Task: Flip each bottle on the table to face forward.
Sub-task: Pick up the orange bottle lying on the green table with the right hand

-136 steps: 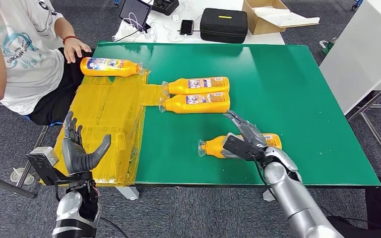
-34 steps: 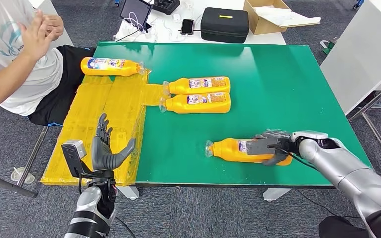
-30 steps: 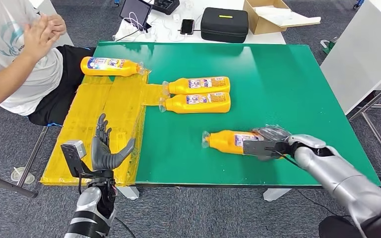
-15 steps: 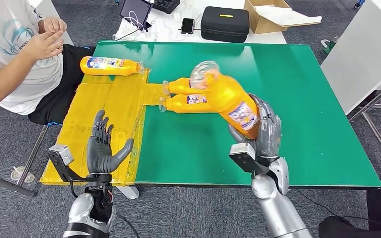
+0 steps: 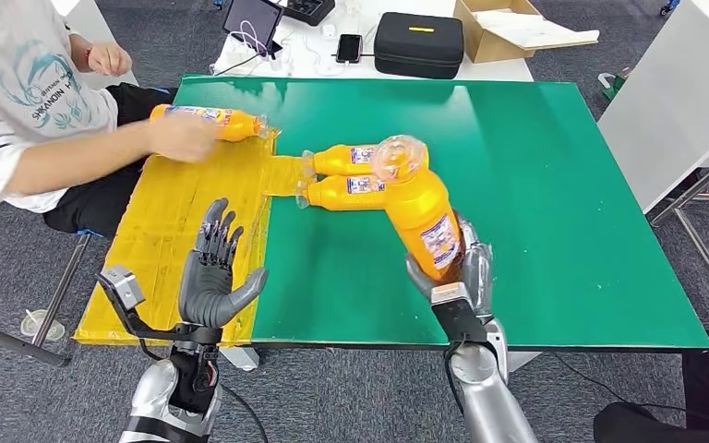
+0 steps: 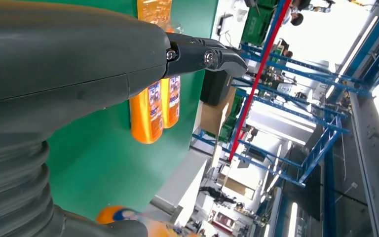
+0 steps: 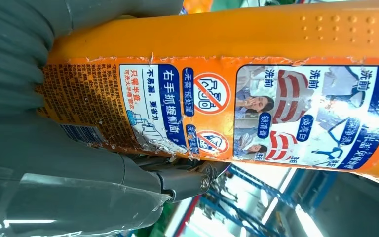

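Just below the centre of the head frame, the right hand (image 5: 457, 272) grips an orange bottle (image 5: 417, 208) by its base, lifted off the green table (image 5: 535, 175) and tilted, clear cap toward the upper left (its printed label faces the wrist camera). Behind it, mid-frame, two more bottles (image 5: 346, 175) lie side by side. At lower left the left hand (image 5: 214, 277) is empty, fingers spread. Upper left, a person's hand (image 5: 180, 138) passes in front of a fourth bottle (image 5: 231, 122).
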{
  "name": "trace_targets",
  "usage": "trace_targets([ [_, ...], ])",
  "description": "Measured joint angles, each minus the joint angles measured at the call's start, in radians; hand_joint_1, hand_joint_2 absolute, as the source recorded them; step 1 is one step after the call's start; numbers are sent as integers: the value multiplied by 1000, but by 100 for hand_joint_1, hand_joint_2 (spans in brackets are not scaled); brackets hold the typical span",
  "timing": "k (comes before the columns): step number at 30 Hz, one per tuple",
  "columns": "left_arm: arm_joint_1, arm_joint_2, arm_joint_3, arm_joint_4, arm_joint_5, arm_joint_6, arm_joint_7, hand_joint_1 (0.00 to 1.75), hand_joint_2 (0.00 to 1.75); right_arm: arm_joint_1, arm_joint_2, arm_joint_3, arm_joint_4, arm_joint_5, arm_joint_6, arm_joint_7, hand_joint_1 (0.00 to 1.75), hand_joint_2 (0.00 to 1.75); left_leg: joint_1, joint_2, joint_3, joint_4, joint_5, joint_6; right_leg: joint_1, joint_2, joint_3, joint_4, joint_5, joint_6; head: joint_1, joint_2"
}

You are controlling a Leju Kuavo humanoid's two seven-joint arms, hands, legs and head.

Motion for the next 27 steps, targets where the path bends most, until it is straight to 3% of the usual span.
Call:
trace_targets([
  [5,-7,5,-25,5,-15,-23,3,0,175,-11,33,30,98,54,46,-13,175,175,0,1,0,0,0,0,0,1,0,0,0,0,0,0],
  [12,-34,6,-46,45,-35,-18,12,0,175,-46,89,124,216,113,39,-25,175,175,0,1,0,0,0,0,0,1,0,0,0,0,0,0],
  [27,-77,9,-59,138,-46,-47,31,0,175,-103,122,231,334,130,35,-2,172,175,0,1,0,0,0,0,0,2,0,0,0,0,0,0],
])
